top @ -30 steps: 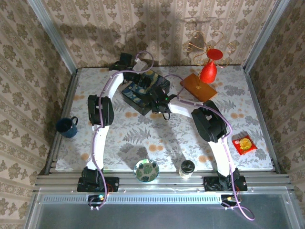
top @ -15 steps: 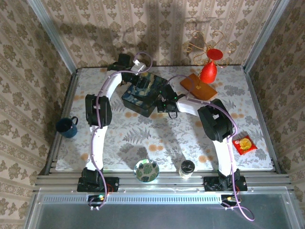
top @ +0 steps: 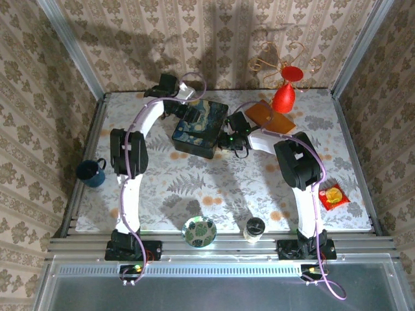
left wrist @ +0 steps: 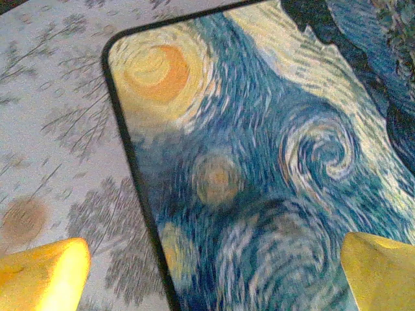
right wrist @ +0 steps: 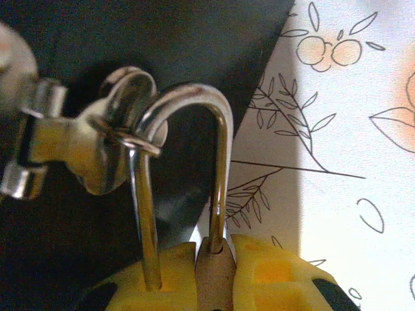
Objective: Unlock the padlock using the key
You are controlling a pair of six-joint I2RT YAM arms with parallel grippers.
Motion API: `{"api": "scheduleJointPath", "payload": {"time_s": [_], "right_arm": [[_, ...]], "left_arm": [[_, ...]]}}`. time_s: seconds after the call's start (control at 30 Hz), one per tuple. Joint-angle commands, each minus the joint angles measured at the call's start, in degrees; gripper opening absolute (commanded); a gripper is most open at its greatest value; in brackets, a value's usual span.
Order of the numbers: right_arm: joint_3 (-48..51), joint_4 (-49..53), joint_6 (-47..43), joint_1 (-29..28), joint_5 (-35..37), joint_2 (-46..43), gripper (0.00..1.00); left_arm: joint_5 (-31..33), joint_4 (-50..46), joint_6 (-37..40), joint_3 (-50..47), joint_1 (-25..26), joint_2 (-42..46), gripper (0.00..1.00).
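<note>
The padlock (right wrist: 214,280) hangs at the right side of the starry-painted box (top: 200,126). Its silvery shackle (right wrist: 194,97) passes through the ring of the box's metal hasp (right wrist: 84,149). My right gripper (right wrist: 214,253) is shut on the padlock's brassy body, which shows as a narrow strip between the yellow fingers (right wrist: 272,272). In the top view that gripper (top: 229,138) sits against the box's right edge. My left gripper (left wrist: 214,285) hovers open over the box lid (left wrist: 259,162), one yellow fingertip (left wrist: 45,272) in each lower corner. The key is hidden.
An orange board (top: 269,116) with a red cone stand (top: 284,97) lies just behind the right arm. A blue mug (top: 91,173) sits at the left edge. A round patterned dish (top: 199,231), a lidded cup (top: 254,228) and a red packet (top: 332,195) lie near the front.
My right gripper has closed on the padlock and shifted right and back. The box has turned and slid slightly with it. The left arm shifted slightly, still open.
</note>
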State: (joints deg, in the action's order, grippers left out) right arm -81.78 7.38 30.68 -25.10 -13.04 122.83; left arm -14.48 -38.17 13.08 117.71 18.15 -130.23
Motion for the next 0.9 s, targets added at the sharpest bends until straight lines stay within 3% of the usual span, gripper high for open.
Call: {"api": "scheduleJointPath", "payload": {"time_s": [0.0, 0.13, 0.23, 0.37, 0.6, 0.87], "right_arm": [[1.3, -1.4, 1.4, -0.3, -2.8, -2.6, 0.00], [2.7, -3.3, 2.7, -1.0, -3.8, -3.0, 0.00], [3.4, -4.4, 3.5, -1.3, -4.9, -3.0, 0.00], [5.4, -6.3, 4.6, -0.7, -5.2, -3.8, 0.00], [7.7, -9.0, 5.9, 1.8, -7.7, -4.7, 0.00], [7.1, -11.0, 6.9, 3.6, -9.2, -4.1, 0.00]], "left_arm": [[12.6, 5.0, -4.9, -6.0, 4.9, 10.5, 1.00], [22.8, 6.8, -6.1, -15.7, 12.4, 17.2, 1.00], [26.8, 10.1, -6.0, -22.0, 16.8, 19.9, 1.00], [32.3, 5.7, -6.8, -20.8, 19.1, 16.1, 1.00], [31.5, 2.1, -10.8, -23.2, 19.1, 14.0, 0.96], [31.6, -0.1, -12.7, -26.7, 18.3, 14.8, 0.79]]}}
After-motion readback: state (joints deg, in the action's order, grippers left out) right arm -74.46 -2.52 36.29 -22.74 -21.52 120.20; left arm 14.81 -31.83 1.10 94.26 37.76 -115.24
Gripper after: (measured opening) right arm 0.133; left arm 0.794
